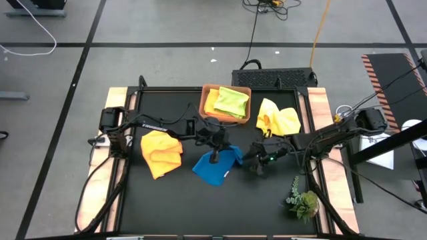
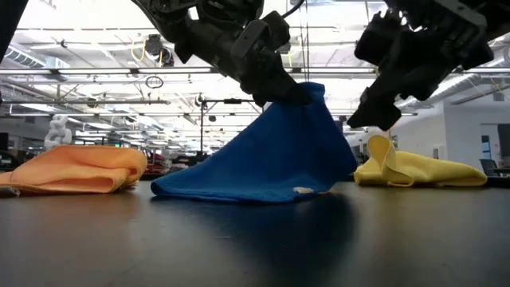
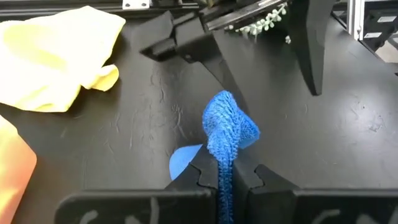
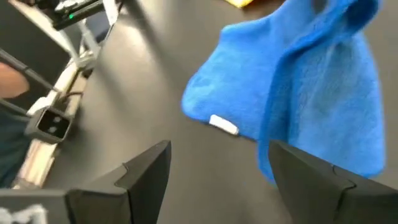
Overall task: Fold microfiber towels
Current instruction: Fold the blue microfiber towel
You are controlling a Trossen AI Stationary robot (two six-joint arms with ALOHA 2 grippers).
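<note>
**Blue towel lifted by one corner, folding barely under way**

The job looks to be in its early part. In the tray at the back of the table lie a lime green towel and a yellow towel partly under it — both appear flat and squared, so I judge them done. Three cloths remain on the table: the orange towel to the left, bunched and loosely doubled over; a second yellow towel at the back right, crumpled; and the blue towel in the middle, the one in hand.

The left gripper is clamped tight on a bunched corner of the blue towel, holding it up so the cloth hangs like a tent — peak at the fingers, lower edge spread on the table, as the low view shows. A small white label shows near its lower edge. The cloth is soft and nubbly, deeply creased along the hanging fold.

The right gripper hovers just beside the blue towel on its right, fingers spread wide and holding nothing. A plant sprig sits near the front right corner, well apart from the work.
</note>
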